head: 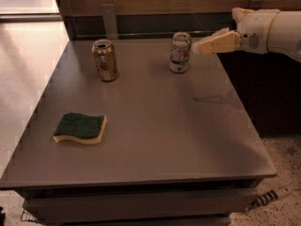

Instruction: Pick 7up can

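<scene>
The 7up can [180,52] is a slim silver-white can with green lettering and a silver top. It stands upright at the far right of the grey table [155,126]. My gripper [200,47] reaches in from the right on a white arm. Its tan fingers [217,42] point left, and their tips are just right of the can's upper half, close to it. Nothing is in the gripper.
A gold-brown can [105,60] stands upright at the far left of the table. A green and yellow sponge [80,128] lies near the front left. A wooden wall with a dark ledge runs behind the table. A dark cabinet stands to the right.
</scene>
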Robot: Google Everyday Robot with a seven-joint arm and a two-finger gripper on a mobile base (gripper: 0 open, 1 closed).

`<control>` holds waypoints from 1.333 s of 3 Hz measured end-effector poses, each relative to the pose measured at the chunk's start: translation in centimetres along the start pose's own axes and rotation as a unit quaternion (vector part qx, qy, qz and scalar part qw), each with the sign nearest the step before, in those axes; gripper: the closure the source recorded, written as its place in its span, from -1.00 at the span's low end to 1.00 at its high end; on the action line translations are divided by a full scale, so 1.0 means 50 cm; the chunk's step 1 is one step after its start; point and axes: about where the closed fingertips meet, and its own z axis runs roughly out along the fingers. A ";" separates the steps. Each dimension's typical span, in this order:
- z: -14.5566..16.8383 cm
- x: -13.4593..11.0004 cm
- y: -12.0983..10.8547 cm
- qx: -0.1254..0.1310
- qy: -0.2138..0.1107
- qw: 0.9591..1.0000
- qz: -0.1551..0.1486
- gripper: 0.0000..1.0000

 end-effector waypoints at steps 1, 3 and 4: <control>0.077 0.019 -0.018 -0.011 -0.022 1.000 0.009 -1.00; 0.196 0.092 -0.038 -0.026 -0.052 0.997 0.040 -1.00; 0.228 0.111 -0.034 -0.033 -0.061 0.996 0.050 -1.00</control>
